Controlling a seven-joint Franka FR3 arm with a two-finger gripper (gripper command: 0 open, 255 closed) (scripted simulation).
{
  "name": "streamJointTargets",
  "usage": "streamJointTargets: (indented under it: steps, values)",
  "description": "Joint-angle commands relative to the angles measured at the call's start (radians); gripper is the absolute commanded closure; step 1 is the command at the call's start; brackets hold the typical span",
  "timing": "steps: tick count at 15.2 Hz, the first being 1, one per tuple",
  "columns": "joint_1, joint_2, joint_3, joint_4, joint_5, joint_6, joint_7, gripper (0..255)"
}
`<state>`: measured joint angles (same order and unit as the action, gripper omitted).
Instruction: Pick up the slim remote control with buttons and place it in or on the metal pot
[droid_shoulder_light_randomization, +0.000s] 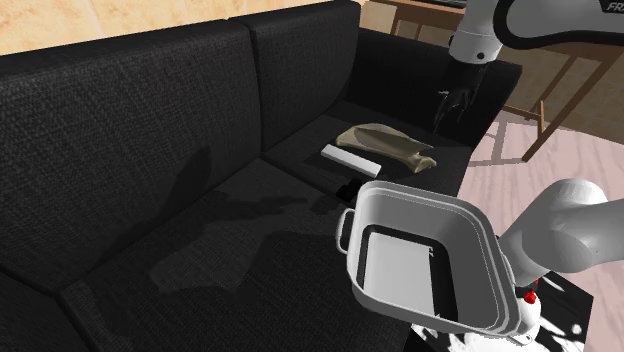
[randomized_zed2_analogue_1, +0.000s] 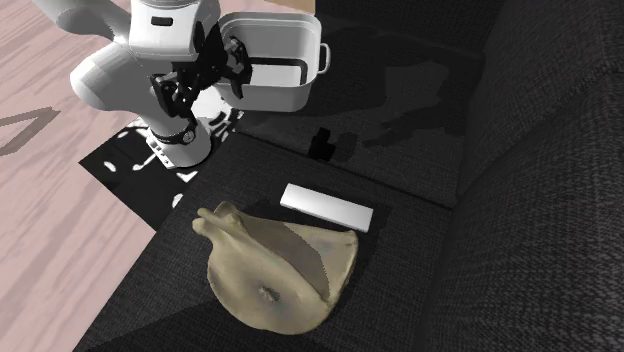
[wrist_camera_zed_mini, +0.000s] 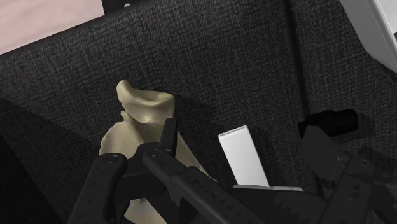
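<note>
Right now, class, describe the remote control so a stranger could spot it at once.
Find the black sofa. On its seat, between the grey pot and a lumpy tan object, lies the remote. It alone is a flat, slim, plain white bar.

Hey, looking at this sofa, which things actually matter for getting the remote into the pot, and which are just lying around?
For the job:
slim white remote
grey pot
claw, open and holding nothing

Just lying about:
tan crumpled bundle beside the remote
small black object between the remote and the pot
black sofa that they all rest on
</note>
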<state>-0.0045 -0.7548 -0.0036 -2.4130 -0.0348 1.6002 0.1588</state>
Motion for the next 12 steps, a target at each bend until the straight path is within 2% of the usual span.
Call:
streamJointTargets:
  steps: [1,6,12]
  values:
    - [0.000,0.000,0.000,0.000,0.000,0.000,0.000,0]
    - [0.020,0.141,-0.013,-0.023,0.001,0.180,-0.047,0]
    - [0.045,0.342,-0.023,-0.002,0.010,0.378,-0.105,0]
